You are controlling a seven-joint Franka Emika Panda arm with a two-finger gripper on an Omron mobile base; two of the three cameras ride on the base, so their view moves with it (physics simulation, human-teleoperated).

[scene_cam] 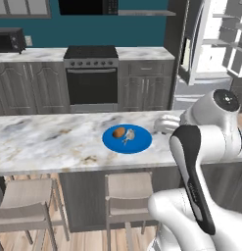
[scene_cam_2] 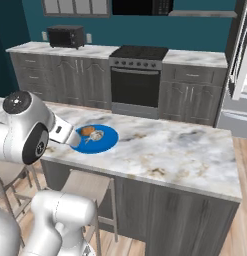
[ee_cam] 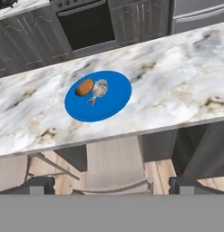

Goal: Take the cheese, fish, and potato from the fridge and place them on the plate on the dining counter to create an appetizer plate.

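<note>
On the dining counter [scene_cam: 44, 142] [ee_cam: 177, 90] lies the blue plate [scene_cam: 139, 143] [scene_cam_2: 107, 141] [ee_cam: 113, 104]. The brown potato [scene_cam: 119, 132] [scene_cam_2: 86, 131] [ee_cam: 84, 87] rests on it, touching the silvery fish [scene_cam: 130, 136] [scene_cam_2: 96, 135] [ee_cam: 99, 89]. My gripper [ee_cam: 112, 183] is open and empty, held back from the counter's near edge and above the stools, looking at the plate. The fridge [scene_cam: 205, 44] [scene_cam_2: 240, 60] stands at the far right with a door swung open. The cheese is out of view.
Stools [scene_cam: 24, 201] [scene_cam: 127, 188] stand under the counter's near side. Behind it are a black stove [scene_cam: 91, 73] between grey cabinets and a dark toaster oven [scene_cam: 9, 39] on the back counter. My arm is at the counter's near side.
</note>
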